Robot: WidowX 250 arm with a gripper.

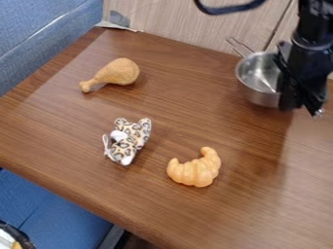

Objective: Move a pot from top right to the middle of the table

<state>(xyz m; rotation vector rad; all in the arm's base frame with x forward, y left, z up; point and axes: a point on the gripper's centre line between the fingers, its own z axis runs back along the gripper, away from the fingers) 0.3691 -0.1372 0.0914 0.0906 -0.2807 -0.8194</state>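
Pot (259, 79) sat upright near the tabletop's (159, 210) far edge, mouth up, wire handle (240, 47) pointing up-left in view. Pincer (302, 107) hung low at the pot's right side, overlapping its rim in view; contact couldn't be confirmed from this angle. Placement there looked meant for a pinch on the rim or wall rather than the handle: a stiffer hold, though off-center, so the pot could tip or swing if lifted. Pincer opening: can't tell, dark parts merged; no confirmed grip on the pot either. Target spot lay down-left of the pot, bounded by the drumstick (118, 72) well left of it, the leopard-print plush (135, 137) farther down-left and the croissant (195, 168) below-left. That gap looked usable, so the toys probably didn't need shifting. Likely next: secure the wall, lift clear, carry down-left, set down flat short of the croissant.
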